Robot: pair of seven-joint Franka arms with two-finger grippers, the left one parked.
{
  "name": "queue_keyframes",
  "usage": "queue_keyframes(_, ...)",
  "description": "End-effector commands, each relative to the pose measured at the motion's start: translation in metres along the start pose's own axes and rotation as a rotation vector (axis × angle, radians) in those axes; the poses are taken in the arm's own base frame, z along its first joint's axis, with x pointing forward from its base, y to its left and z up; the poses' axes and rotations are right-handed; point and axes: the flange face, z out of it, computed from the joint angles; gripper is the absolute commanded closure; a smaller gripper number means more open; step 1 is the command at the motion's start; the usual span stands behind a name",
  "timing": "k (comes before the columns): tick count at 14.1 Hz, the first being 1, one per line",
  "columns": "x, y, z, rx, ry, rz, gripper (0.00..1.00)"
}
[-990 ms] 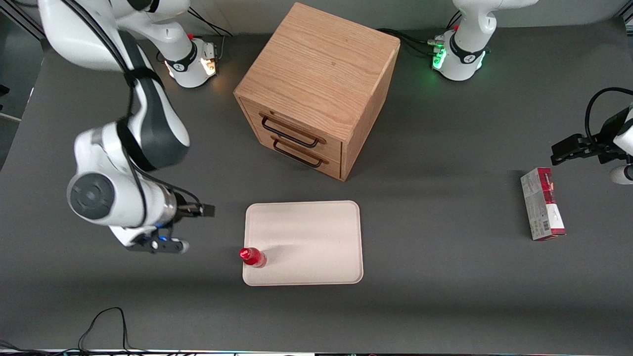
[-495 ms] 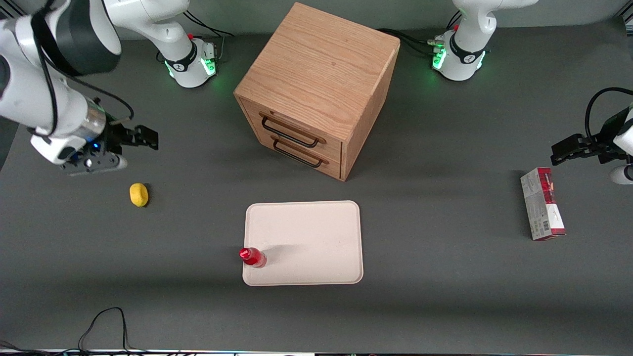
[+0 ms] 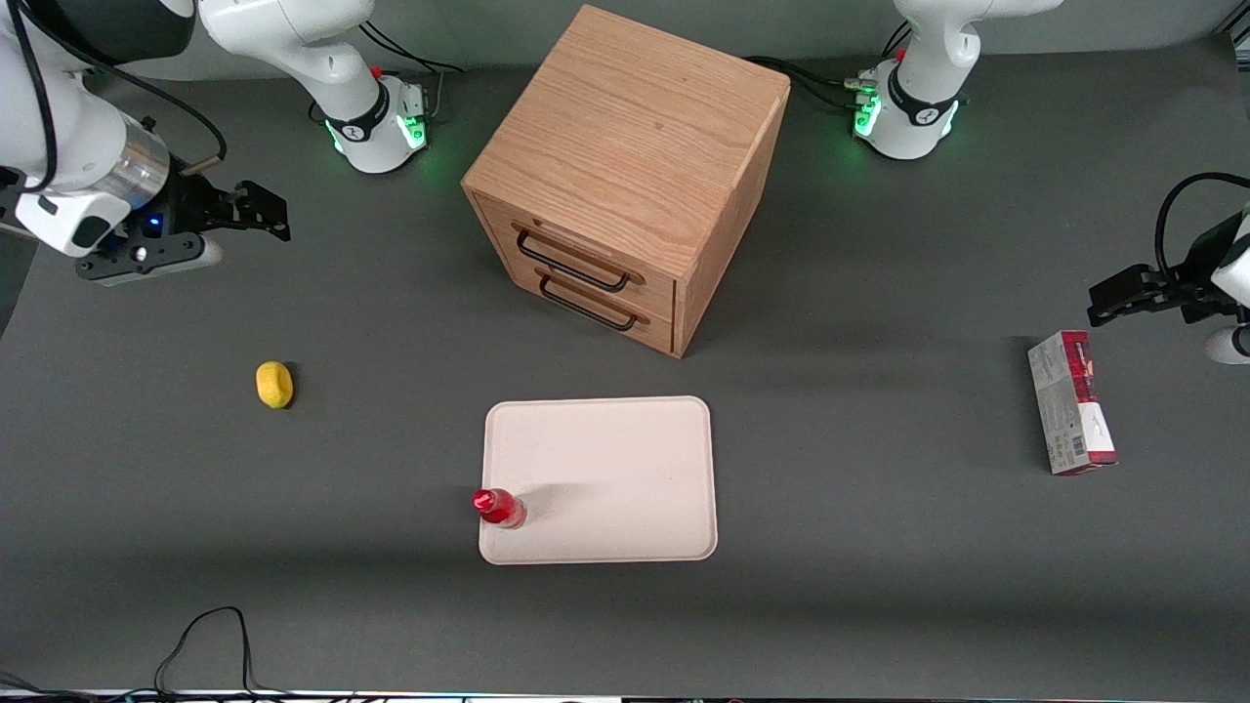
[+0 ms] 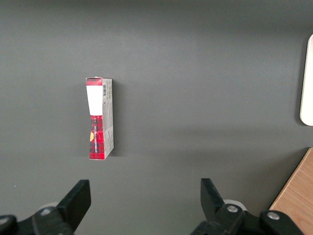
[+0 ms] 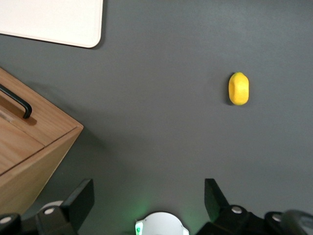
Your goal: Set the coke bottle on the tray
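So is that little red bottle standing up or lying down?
Standing upright: the coke bottle shows its red cap uppermost, at the tray edge. The gripper, open, hangs well away toward the working arm's end.

dark grey table (image 3: pixel 879 586), wooden drawer cabinet (image 3: pixel 625 146)

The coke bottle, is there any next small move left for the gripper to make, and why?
Probably none beyond parking. The coke bottle stands upright just inside the tray at its edge toward the working arm. The gripper hangs open and empty, high above the table, farther from the front camera than the lemon.
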Motion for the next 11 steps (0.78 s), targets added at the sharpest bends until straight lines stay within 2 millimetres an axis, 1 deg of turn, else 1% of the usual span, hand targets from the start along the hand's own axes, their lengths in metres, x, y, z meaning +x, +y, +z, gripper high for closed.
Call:
queue_keyframes(1, 0.000, -0.004, -0.017, -0.019, -0.008, -0.031, 0.00)
queue_keyframes(3, 0.005, -0.008, -0.018, -0.019, -0.019, -0.036, 0.00)
queue_keyframes(5, 0.008, -0.012, -0.023, -0.018, -0.024, -0.046, 0.00)
queue_keyframes(7, 0.010, -0.017, -0.024, -0.018, -0.023, -0.055, 0.00)
queue_keyframes(11, 0.010, -0.012, -0.024, -0.004, -0.021, -0.050, 0.00)
